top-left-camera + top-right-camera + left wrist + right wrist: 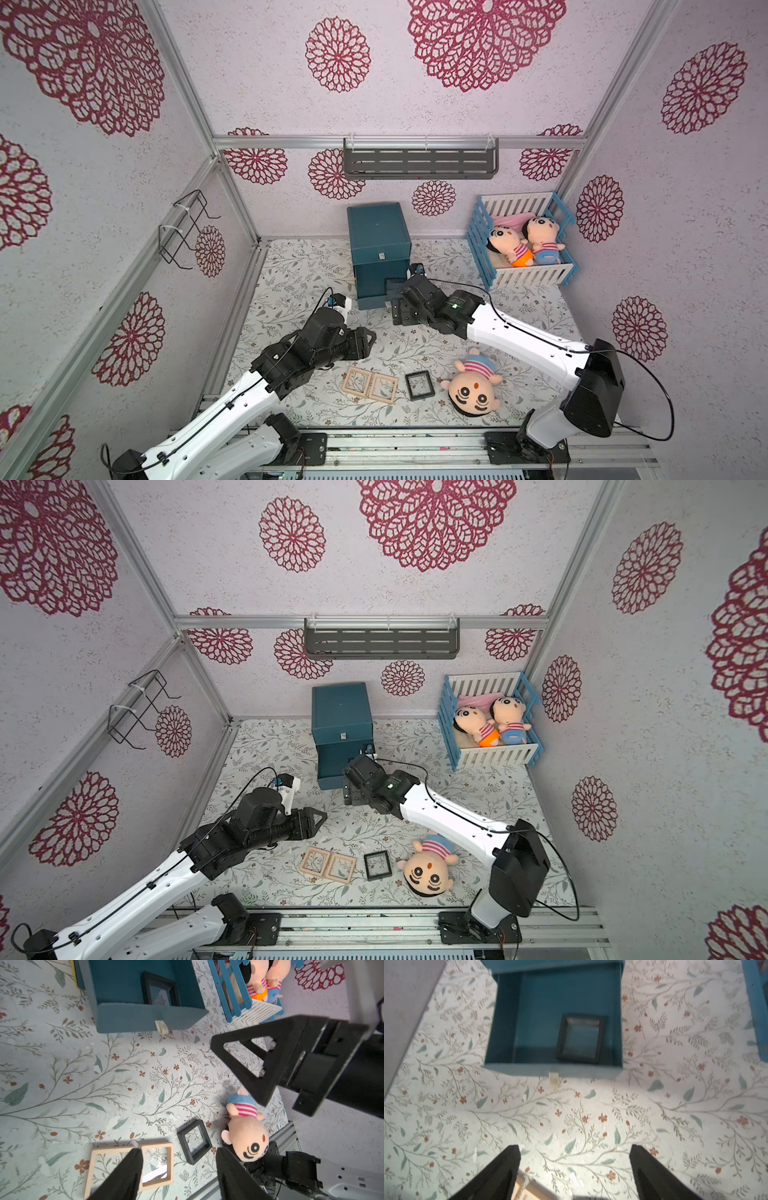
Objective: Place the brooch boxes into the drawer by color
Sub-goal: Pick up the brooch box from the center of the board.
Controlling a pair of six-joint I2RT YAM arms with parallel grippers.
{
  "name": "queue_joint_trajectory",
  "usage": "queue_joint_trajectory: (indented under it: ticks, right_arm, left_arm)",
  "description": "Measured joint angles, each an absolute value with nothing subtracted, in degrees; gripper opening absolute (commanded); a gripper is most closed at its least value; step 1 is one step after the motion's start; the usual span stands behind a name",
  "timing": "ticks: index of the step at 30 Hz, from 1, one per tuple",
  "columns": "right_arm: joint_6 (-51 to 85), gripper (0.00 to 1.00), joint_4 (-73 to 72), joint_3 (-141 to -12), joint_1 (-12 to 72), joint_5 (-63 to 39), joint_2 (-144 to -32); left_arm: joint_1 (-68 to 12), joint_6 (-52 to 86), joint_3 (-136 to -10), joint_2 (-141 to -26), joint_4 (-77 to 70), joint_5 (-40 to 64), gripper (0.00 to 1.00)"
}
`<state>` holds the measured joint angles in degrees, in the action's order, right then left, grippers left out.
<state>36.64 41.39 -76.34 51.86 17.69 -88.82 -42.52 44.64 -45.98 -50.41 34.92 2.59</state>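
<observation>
Both the left fingers [124,1174] and right fingers [496,1174] are spread, empty. One black box [580,1038] lies in the drawer [591,1070]. The second black box [194,1141] rests on the worktop [104,1084] near the wooden boxes [156,1144], which a careless pinch might shove.

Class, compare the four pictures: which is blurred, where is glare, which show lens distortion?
Right wrist view: softest, the drawer and the black box in it have smeared edges. Left wrist view: sharp, white glare on the clear centre of one wood-coloured box. Both top views: evenly lit, wide-angle, the frame posts splay outward.
</observation>
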Motion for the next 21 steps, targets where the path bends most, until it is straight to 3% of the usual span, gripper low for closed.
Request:
queue_joint_trajectory:
  ticks: [13,21]
  right_arm:
    - [44.93,0.94,41.54,-56.95,61.06,11.68,-81.43]
    - [47.68,0.95,39.72,-49.60,63.79,9.54,-80.44]
  left_arm:
    - [-46.33,48.69,-37.52,-37.23,40.18,7.27,0.62]
    - [-52.25,52.73,-32.64,-34.89,42.30,1.34,0.62]
